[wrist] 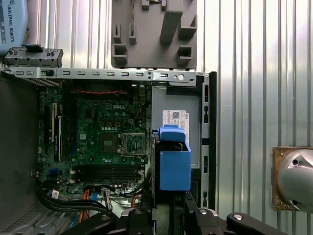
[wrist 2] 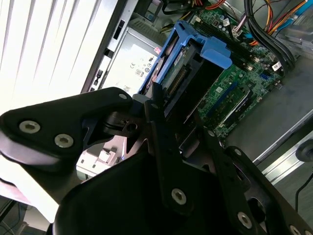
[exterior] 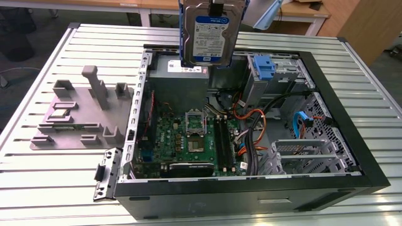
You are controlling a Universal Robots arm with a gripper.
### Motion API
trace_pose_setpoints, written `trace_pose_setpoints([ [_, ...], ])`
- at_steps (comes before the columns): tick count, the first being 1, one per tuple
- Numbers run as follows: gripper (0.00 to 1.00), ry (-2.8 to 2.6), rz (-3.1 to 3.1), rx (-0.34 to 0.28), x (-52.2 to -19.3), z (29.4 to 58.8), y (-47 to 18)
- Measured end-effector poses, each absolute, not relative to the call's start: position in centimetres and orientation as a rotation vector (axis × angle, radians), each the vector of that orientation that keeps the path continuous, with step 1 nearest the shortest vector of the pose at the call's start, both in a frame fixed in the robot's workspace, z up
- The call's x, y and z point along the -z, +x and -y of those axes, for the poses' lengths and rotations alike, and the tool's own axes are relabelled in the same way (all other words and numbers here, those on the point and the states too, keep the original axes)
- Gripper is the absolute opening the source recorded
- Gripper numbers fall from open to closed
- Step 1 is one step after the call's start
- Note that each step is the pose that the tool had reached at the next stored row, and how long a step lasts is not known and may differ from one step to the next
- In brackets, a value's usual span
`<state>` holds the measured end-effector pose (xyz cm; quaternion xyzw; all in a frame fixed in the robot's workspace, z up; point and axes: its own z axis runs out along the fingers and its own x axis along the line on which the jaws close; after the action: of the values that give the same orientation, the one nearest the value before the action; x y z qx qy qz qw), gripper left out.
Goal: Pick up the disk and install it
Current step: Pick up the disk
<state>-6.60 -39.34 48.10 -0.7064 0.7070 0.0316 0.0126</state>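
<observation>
The gripper (exterior: 215, 6) hangs high over the open computer case (exterior: 370, 155), pinching the disk (exterior: 208, 37) by its upper end. The drive hangs upright in the air, its white-and-blue label facing the exterior view. It is clear of the case, above the grey power supply (exterior: 179, 77) at the end farthest from that camera, and touches nothing below.

In the second wrist view the black fingers (wrist 2: 164, 142) are pressed against the drive's end, and the blue bracket (wrist 2: 205, 46) wraps round its edges. The first wrist view looks down along the disk (wrist: 174, 166), with the green motherboard (wrist: 105, 142) just beside it below.

Another blue plastic carrier (exterior: 267, 70) sits in the drive bay toward the exterior view's right. On the slatted metal table (exterior: 50, 188), to the exterior view's left of the case, stands a grey fixture (exterior: 82, 113).
</observation>
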Motion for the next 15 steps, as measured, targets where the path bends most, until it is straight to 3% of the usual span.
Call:
trace_pose_setpoints([
  [15,0.35,-2.202,-2.203,-0.099,-48.10,40.12,-6.60],
])
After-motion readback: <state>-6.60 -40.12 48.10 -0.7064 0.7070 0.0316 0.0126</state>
